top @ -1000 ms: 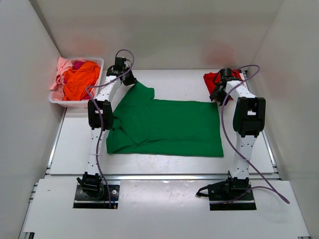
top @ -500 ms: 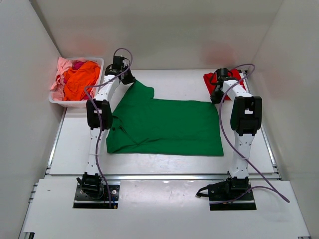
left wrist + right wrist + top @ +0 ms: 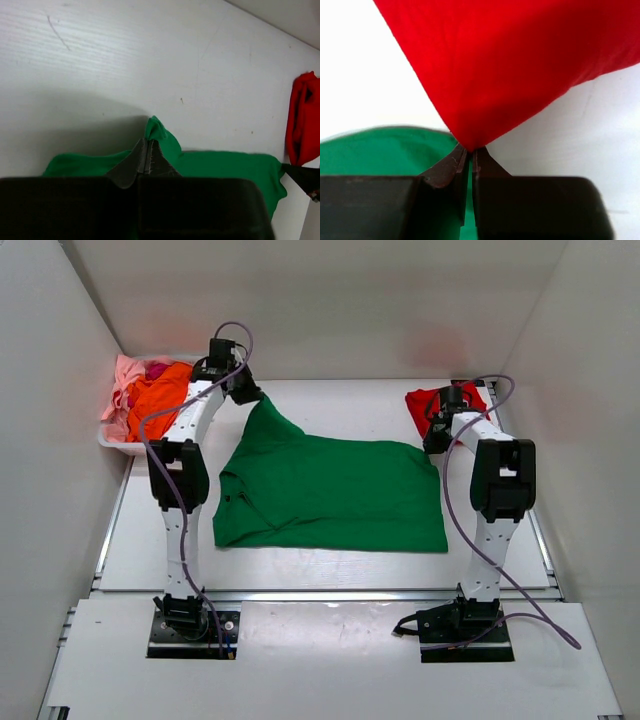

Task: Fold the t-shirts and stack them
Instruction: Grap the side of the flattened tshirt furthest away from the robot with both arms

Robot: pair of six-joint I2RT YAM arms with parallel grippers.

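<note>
A dark green t-shirt (image 3: pixel 330 495) lies spread on the table, and its far left corner is pulled up into a peak. My left gripper (image 3: pixel 250 395) is shut on that corner; the green cloth (image 3: pixel 225 165) pokes out past the closed tips (image 3: pixel 148 142). A red t-shirt (image 3: pixel 425 400) sits bunched at the back right. My right gripper (image 3: pixel 435 440) is beside the green shirt's far right corner. Its jaws (image 3: pixel 469 150) are shut on a point of the red cloth (image 3: pixel 510 65), which tapers tautly into the tips. Green cloth (image 3: pixel 380 150) shows below them.
A white basket (image 3: pixel 125 447) at the back left holds orange (image 3: pixel 160 400), pink (image 3: pixel 122 380) and magenta (image 3: pixel 157 370) shirts, right next to the left arm. White walls close in the table on three sides.
My left arm has moved back and to the left, drawing the green corner up into a peak. The right gripper has closed, and the red shirt has shifted slightly.
</note>
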